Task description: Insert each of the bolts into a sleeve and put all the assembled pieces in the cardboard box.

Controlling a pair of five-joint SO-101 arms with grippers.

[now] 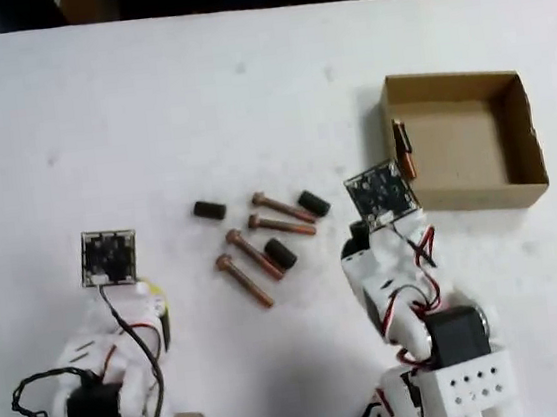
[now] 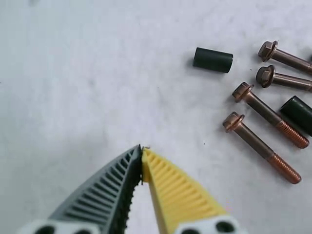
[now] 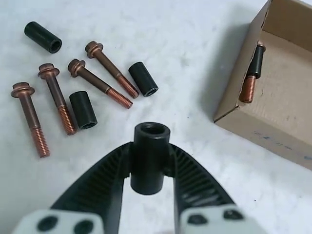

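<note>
Clenched on a black sleeve (image 3: 150, 146) with the right fingers (image 3: 105, 183), pinching across its round wall, one open end showing past the fingertips. Held over bare bench (image 3: 195, 48), between the loose parts and the cardboard box (image 3: 273, 134).

Pressed tip to tip with the left fingers (image 2: 170, 195), grasping nothing, just short of the pile.

Lying beyond: four loose bolts (image 3: 97, 87) and three more sleeves (image 3: 83, 109), packed close, some touching or nearly so. Resting inside the box, against one side wall: one assembled piece (image 3: 252, 68).

Most likely to go wrong at mating. Smooth round sleeve, pinched from two sides only, so apt to swivel or squirt out if pushed off-axis by a bolt. Likely also to knock neighbours when reaching for one bolt in such crowding; round shanks prone to rolling. No bolt pickup possible without first parting the left fingers.
</note>
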